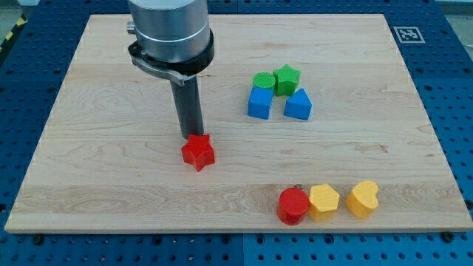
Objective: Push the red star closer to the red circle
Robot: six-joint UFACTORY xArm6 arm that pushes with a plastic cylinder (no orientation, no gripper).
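Note:
The red star point(198, 151) lies on the wooden board point(103, 148), left of centre. My tip point(190, 137) stands right against the star's upper left edge, touching or nearly touching it. The red circle point(293, 205) lies near the view's bottom, to the right of and below the star, well apart from it.
A yellow hexagon point(324, 202) touches the red circle on its right, and a yellow heart point(363, 198) lies further right. A cluster above centre right holds a green circle point(263, 81), a green star point(287, 78), a blue cube point(260, 103) and a blue block point(298, 105).

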